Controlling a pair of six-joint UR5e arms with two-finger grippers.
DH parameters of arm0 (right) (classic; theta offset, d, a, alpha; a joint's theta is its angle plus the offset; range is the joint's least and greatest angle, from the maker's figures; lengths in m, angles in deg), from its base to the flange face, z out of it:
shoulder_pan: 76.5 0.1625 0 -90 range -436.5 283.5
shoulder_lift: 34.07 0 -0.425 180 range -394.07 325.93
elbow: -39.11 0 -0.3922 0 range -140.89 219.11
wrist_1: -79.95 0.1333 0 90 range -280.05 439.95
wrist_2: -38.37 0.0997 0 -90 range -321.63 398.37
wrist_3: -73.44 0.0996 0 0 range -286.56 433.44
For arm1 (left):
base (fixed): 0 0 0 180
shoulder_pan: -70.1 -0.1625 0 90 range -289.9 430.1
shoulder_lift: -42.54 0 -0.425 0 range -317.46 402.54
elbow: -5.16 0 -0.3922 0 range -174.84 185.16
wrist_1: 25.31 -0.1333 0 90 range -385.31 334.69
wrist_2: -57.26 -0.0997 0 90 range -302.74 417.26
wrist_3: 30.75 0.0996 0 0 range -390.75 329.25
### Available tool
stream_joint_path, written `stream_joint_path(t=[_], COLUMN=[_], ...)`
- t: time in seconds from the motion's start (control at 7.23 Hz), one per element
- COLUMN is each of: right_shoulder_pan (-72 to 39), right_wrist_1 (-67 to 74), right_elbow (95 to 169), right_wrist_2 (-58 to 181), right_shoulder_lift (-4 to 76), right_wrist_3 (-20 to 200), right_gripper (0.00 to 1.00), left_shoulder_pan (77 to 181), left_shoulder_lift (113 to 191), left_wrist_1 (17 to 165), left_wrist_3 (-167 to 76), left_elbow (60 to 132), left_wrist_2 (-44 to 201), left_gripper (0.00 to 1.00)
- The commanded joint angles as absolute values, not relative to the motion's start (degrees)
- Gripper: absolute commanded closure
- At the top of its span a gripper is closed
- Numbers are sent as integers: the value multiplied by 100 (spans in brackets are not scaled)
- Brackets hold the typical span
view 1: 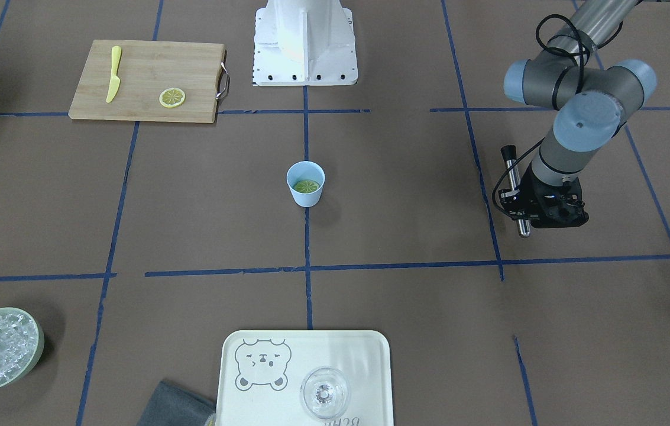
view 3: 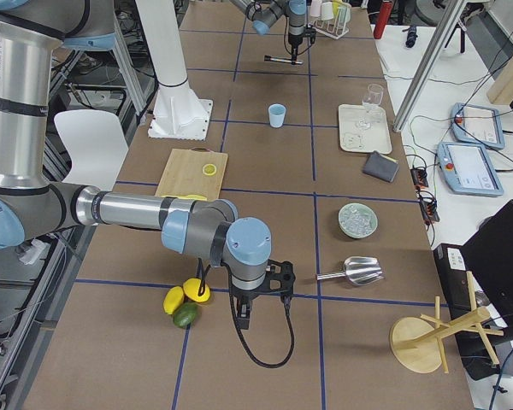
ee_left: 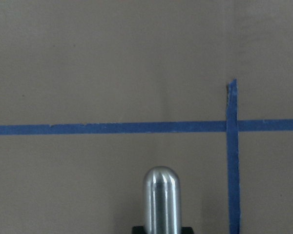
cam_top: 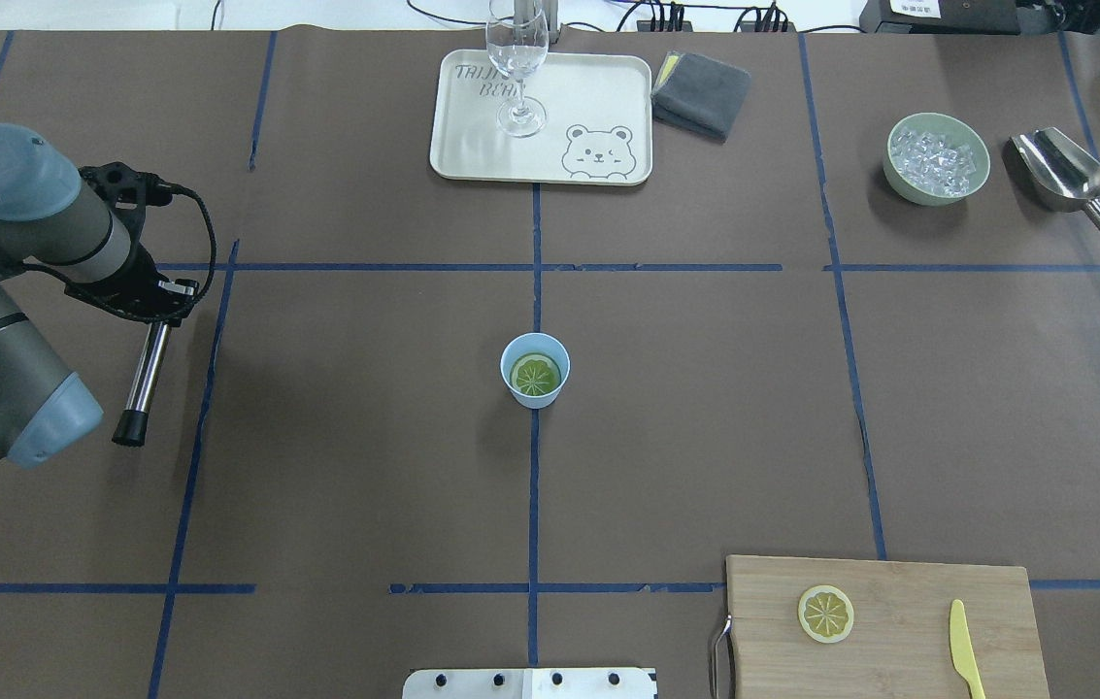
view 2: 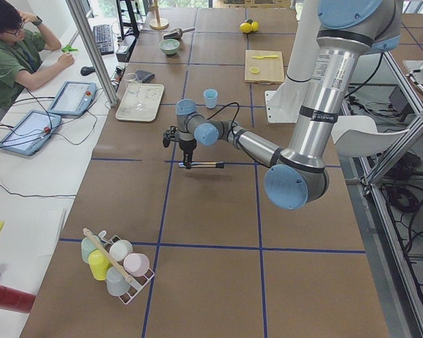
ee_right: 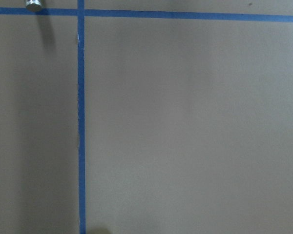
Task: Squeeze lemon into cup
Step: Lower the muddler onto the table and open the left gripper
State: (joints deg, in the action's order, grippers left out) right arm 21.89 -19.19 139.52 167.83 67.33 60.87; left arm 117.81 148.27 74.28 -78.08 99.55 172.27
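Note:
The light-blue cup (cam_top: 535, 370) stands at the table's middle, also in the front view (view 1: 305, 184). A yellow-green citrus slice (cam_top: 535, 375) lies flat inside it. A yellow lemon slice (cam_top: 825, 613) lies on the wooden cutting board (cam_top: 899, 602). My left gripper (cam_top: 161, 301) is far left of the cup, shut on a metal rod with a black tip (cam_top: 144, 374), held level above the table. The rod's rounded end shows in the left wrist view (ee_left: 161, 200). My right gripper (view 3: 244, 318) shows only in the exterior right view, so I cannot tell its state.
A yellow plastic knife (cam_top: 965, 660) lies on the board. A tray (cam_top: 472, 146) with a clear glass (cam_top: 516, 68), a grey cloth (cam_top: 702, 92), a bowl of ice (cam_top: 938, 157) and a metal scoop (cam_top: 1069, 180) stand at the far edge. Whole citrus fruits (view 3: 185, 303) lie near my right gripper.

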Motion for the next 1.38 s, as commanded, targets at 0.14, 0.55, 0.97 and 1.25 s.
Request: stream_joint_path(t=[0.14, 0.55, 0.97, 1.25], right_shoulder_pan=[2185, 2185, 2185, 2185], right_wrist_1=[-1919, -1919, -1919, -1911], right_elbow=[13957, 13949, 13948, 13957], right_wrist_2=[16783, 16783, 16783, 16809], right_shoulder_lift=[6727, 6710, 6692, 6657], right_wrist_3=[6087, 6096, 6096, 6096], right_gripper=[0, 0, 0, 0], left_shoulder_pan=[11704, 11704, 12270, 13429], left_shoulder_lift=[14888, 14897, 14836, 14531], left_wrist_1=[7444, 7444, 7400, 7356], left_wrist_3=[-7777, -7698, -6464, -4727], left_elbow=[9745, 9823, 10350, 10430], left_wrist_2=[17178, 17090, 17133, 17177], left_gripper=[87, 0, 0, 0])
